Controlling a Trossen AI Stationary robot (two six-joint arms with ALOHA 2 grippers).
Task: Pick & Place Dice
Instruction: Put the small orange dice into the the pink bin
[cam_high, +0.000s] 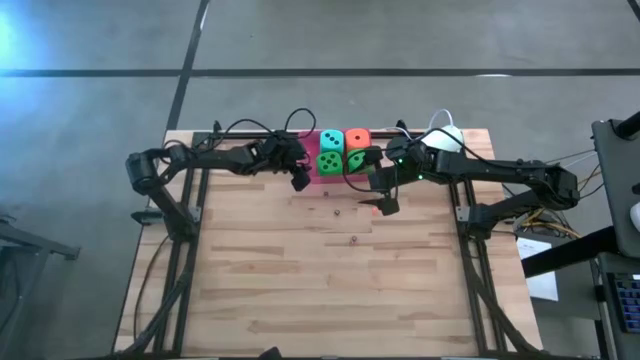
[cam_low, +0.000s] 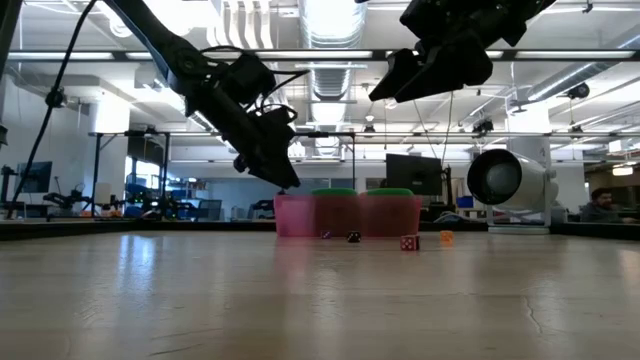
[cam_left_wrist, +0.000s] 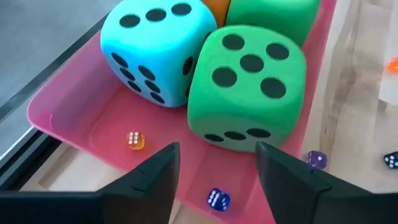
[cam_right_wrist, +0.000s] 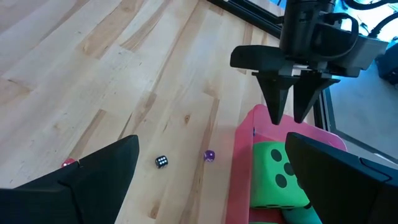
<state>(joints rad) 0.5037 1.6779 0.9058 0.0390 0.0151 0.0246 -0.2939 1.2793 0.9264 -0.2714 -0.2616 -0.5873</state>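
Observation:
Four large soft dice sit packed in a pink tray (cam_high: 312, 170) at the table's far middle: teal (cam_high: 331, 141), orange (cam_high: 358, 139), and two green (cam_high: 330, 161) (cam_high: 357, 160). My left gripper (cam_high: 300, 180) points down, open, over the tray's near left corner, beside the green die (cam_left_wrist: 249, 87) and the teal die (cam_left_wrist: 155, 50). A small blue die (cam_left_wrist: 216, 199) lies between its fingers, and a small orange one (cam_left_wrist: 134, 140) lies on the tray floor. My right gripper (cam_high: 385, 203) hangs open, raised (cam_low: 400, 85) off the tray's near right corner.
Small dice lie on the bare wood near the tray: purple (cam_right_wrist: 209, 155), black (cam_right_wrist: 161, 161), red (cam_right_wrist: 67, 163), and an orange one (cam_low: 446, 238) farther right. A white rounded device (cam_high: 447, 139) stands at the far right. The near half of the table is open wood.

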